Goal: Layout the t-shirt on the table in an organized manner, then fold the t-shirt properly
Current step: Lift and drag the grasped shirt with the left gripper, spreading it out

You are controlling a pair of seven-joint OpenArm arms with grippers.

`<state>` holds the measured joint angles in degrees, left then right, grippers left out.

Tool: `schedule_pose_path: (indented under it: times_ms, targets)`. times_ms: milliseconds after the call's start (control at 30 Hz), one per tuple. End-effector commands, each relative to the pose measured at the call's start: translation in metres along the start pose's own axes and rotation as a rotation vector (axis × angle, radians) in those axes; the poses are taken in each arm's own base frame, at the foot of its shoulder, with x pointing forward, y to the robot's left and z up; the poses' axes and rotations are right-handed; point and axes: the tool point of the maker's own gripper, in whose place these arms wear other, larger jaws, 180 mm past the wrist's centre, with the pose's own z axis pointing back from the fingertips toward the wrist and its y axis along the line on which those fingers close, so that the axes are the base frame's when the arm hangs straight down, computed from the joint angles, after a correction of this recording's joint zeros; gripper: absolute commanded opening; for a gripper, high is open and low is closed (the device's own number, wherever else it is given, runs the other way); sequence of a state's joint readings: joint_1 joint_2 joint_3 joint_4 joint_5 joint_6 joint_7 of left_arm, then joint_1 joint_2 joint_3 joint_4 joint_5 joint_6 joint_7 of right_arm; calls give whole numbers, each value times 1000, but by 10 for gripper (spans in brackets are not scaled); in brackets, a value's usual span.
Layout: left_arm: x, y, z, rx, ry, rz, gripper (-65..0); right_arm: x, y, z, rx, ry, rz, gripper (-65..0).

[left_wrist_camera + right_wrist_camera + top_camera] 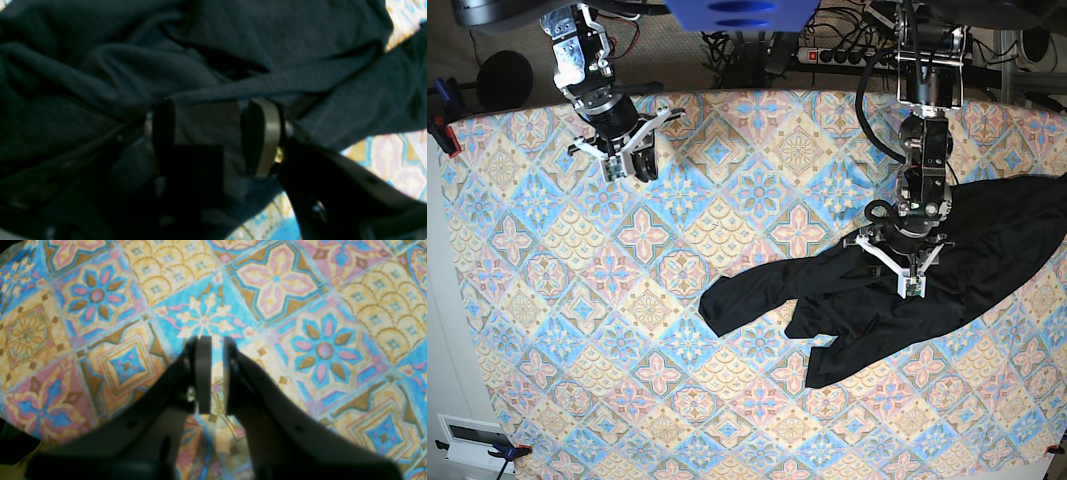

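Your left gripper (911, 272) hangs over the shirt (947, 270), jaws half open, holding nothing. The right gripper (627, 160), jaws nearly closed and empty, is well apart over the bare tabletop (547, 300).

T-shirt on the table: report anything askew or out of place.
The t-shirt is not laid out. It lies bunched and creased, skewed on the table, reaching its right edge in the base view, sleeves trailing toward the middle. The left gripper stands open over its folds; the right gripper hovers over bare cloth, holding nothing.
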<state>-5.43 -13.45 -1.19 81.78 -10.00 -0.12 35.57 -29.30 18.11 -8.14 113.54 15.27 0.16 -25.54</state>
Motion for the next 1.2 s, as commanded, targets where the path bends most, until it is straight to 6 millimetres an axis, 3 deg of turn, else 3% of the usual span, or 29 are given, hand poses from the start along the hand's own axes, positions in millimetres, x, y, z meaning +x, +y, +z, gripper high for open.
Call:
schedule_pose_path:
  times_ms: [0,100,233,433,500,567,700,833,1000,1167]
  targets:
    - [24,18,3,35,-64,-1,-315,12,-1,2,3,-44,10,-591]
    - [21,24,-5,50,-40,3,-315,12,-1,1,3,-44,10,-591]
    - [0,28,-16,53,26,16,-346,12,-1,1,3,-44,9,-591]
    - [-1,-12,-15,-67,32,-99,-630,12,-1,1,2,-42,8,-591]
    - [-5,-17,-4,-80,16,-111,-650,12,-1,1,1,-43,8,-591]
    - [4,-23,15,-99,-36,-152,-644,12,-1,1,1,-43,8,-591]
    - [9,-52,51,-175,-106,-225,-650,12,-1,1,1,-43,8,-591]
    - [1,-75,93,-254,-146,-285,-650,20,-3,-2,-2,-63,14,-591]
    - [-29,-95,135,-390,-92,-286,-650,20,-4,-2,-2,-62,14,-591]
    - [-79,-69,153,-431,77,-299,-650,19,-4,-2,-3,-61,18,-591]
